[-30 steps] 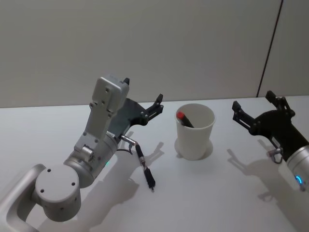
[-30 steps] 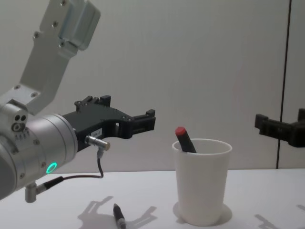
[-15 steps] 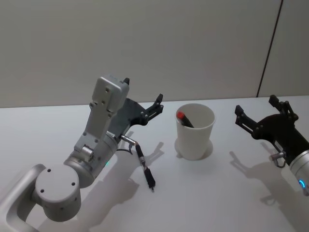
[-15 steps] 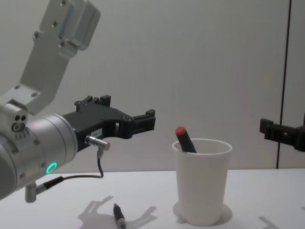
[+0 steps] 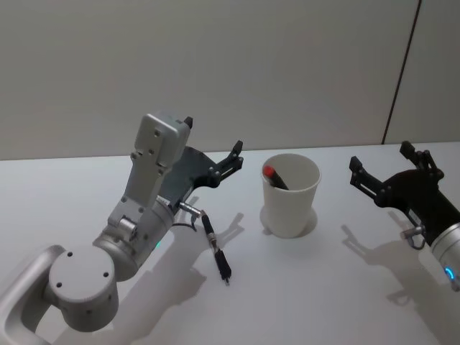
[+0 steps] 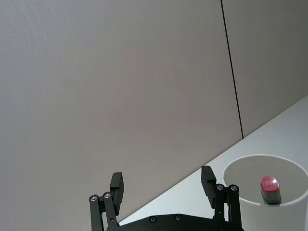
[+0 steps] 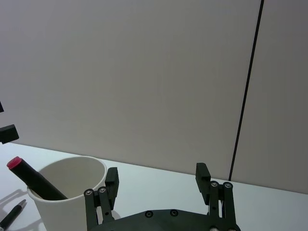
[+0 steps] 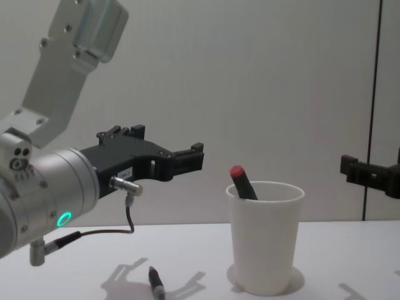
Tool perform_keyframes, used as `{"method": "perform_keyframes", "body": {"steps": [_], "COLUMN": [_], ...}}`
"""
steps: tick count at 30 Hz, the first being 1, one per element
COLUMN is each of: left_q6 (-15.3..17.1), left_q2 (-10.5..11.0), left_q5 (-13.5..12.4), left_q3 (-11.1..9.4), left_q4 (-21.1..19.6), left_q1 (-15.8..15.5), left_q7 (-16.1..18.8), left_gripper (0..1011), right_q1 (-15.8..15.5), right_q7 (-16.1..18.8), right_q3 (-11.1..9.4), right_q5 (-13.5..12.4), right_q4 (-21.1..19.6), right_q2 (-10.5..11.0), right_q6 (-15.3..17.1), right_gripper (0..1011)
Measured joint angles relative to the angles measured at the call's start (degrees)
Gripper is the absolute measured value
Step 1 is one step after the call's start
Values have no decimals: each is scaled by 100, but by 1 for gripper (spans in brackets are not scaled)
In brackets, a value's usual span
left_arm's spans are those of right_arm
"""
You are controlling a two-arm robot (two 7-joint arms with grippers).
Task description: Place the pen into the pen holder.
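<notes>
The pen holder (image 5: 290, 198) is a white paper cup standing on the white table. The pen (image 5: 273, 176), dark with a red cap, leans inside it, its cap just above the rim (image 8: 242, 182). My left gripper (image 5: 213, 136) hovers open and empty to the left of the cup, its fingers pointing toward it. The left wrist view has this gripper (image 6: 162, 180) with the cup (image 6: 288, 166) and the red cap (image 6: 270, 188) beyond. My right gripper (image 5: 379, 156) is open and empty to the right of the cup, apart from it. In the right wrist view, that gripper (image 7: 157, 175) faces the cup (image 7: 72, 209) and pen (image 7: 33, 178).
A black cable with a plug end (image 5: 219, 257) loops down from my left wrist, and another dark pen rests on the table (image 5: 323, 287) in front of the cup, also seen lower down (image 8: 156, 284). A plain wall with a dark vertical seam (image 5: 401, 72) stands behind.
My right gripper drew back to the right, away from the cup, then held still. The left arm shifted very slightly. The pen and cup stayed put.
</notes>
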State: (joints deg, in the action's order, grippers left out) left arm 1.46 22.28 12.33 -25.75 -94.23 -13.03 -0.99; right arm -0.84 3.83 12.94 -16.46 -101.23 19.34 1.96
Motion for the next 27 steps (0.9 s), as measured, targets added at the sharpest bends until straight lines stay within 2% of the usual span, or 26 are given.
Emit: {"method": "perform_keyframes", "body": {"steps": [15, 27], "left_q6": [343, 775], "left_q2": [247, 419], "left_q5": [165, 377], "left_q3": [56, 55], "left_q4": [-542, -1046], "left_q1": [357, 729], "left_q7": [253, 488], "left_gripper": [1001, 1001], "right_q1": [0, 0], "right_q7": [0, 0], "right_q3": [0, -1], "right_q5": [0, 0], "right_q4": [1, 1], "right_q2": [0, 0], "right_q6": [-1, -1], "right_gripper": [1001, 1002]}}
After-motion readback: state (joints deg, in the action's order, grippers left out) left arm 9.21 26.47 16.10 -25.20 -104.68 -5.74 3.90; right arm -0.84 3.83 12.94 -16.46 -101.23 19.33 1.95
